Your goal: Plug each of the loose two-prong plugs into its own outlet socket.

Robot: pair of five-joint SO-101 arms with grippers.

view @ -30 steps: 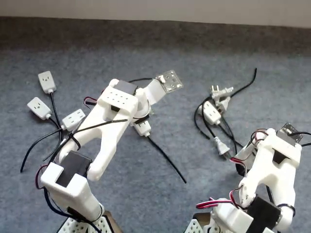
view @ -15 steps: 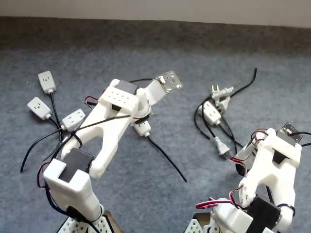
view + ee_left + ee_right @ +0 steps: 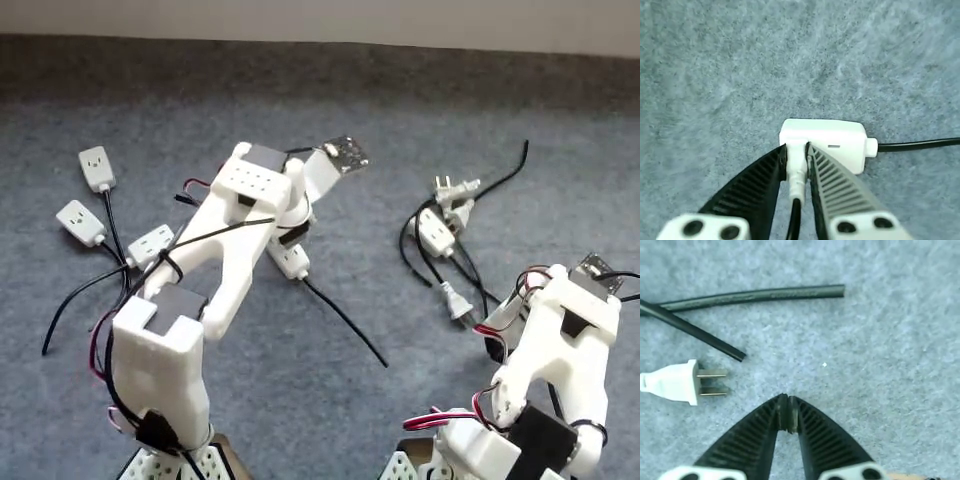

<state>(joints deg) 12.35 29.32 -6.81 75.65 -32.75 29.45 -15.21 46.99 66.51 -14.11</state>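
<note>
My left gripper (image 3: 796,150) is shut on a white two-prong plug (image 3: 796,167), whose front end meets the side of a white outlet socket (image 3: 827,142) lying on the carpet; its prongs are hidden. In the high view that socket (image 3: 291,259) lies under the left arm's wrist, with a black cord (image 3: 345,325) trailing away. My right gripper (image 3: 788,412) is shut on nothing, just above the carpet. A loose white plug (image 3: 675,382) with bare prongs lies close beside it, seen from above as the plug (image 3: 457,300). Another loose plug (image 3: 452,186) lies farther back.
Three white sockets (image 3: 97,168), (image 3: 80,222), (image 3: 152,244) on black cords lie at the left of the grey carpet. A white block (image 3: 435,231) sits in tangled cords at the right. Two cut black cord ends (image 3: 790,293) lie ahead of the right gripper.
The left arm has swung and stretched a little farther back, its wrist sinking and turning; the socket and its cord shifted slightly with it. The right arm has kept still.
</note>
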